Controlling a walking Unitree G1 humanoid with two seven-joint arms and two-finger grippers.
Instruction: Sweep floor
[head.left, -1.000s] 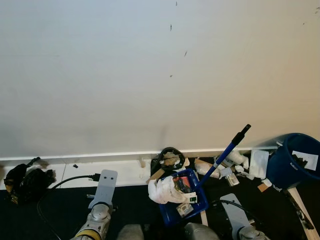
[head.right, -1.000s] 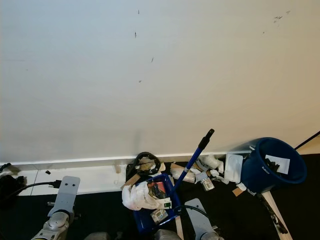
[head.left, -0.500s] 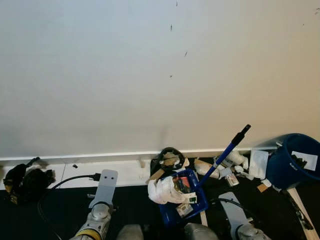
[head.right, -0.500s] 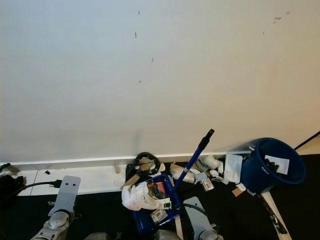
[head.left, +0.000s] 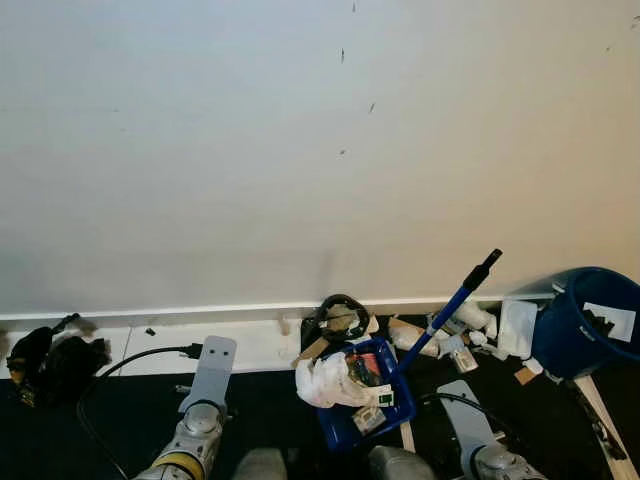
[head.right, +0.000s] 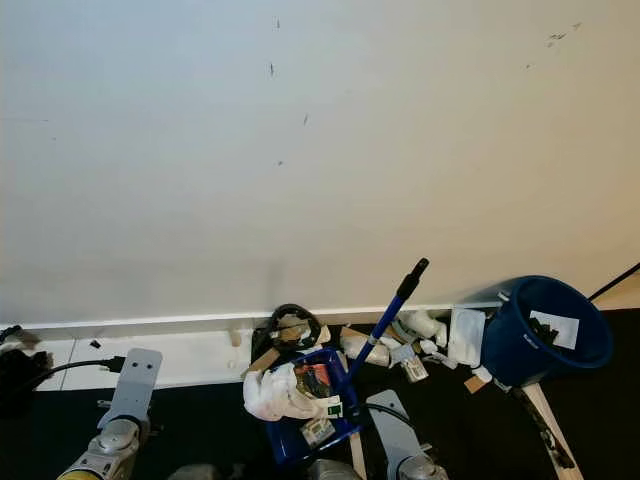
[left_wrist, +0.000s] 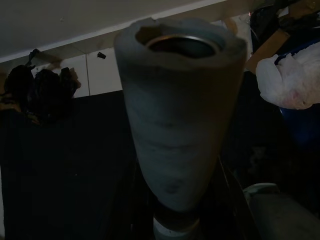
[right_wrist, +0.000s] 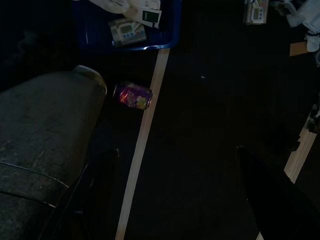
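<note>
Left gripper (left_wrist: 180, 220): a grey tube (left_wrist: 177, 125) rises directly in front of its camera; grip state cannot be determined. Right gripper (right_wrist: 182, 200): fingers spread wide, nothing between them, hanging over dark floor (right_wrist: 215, 125).

Containers:
- Blue dustpan (head.left: 400, 400), on the floor between the two arms, just out from the skirting (head.left: 150, 320). It holds a crumpled white bag (head.left: 325, 380) at its left side, with small cards and packets beside the bag. A blue handle (head.left: 445, 315) with a black tip slants up from it toward the wall (head.left: 300, 150).
- Blue bucket (head.left: 560, 335), at far right, upright, its mouth facing up. A white paper (head.left: 610, 320) and some dark scraps lie inside.

Litter to be swept: white pieces (head.left: 470, 320) and cardboard scraps lie heaped against the skirting between dustpan and bucket; a black ring (head.left: 340, 305) lies behind the dustpan.

Differences between views: the right wrist view picks out a purple can (right_wrist: 132, 95) on the floor just beside a pale wooden slat (right_wrist: 142, 150) that runs from the dustpan's edge. The left wrist view is much obstructed by the tube.

Other items: a black bag (head.left: 55, 362) at far left against the skirting; the left arm's own black cable (head.left: 140, 360), plugged in at its gripper, curves beside the arm.
</note>
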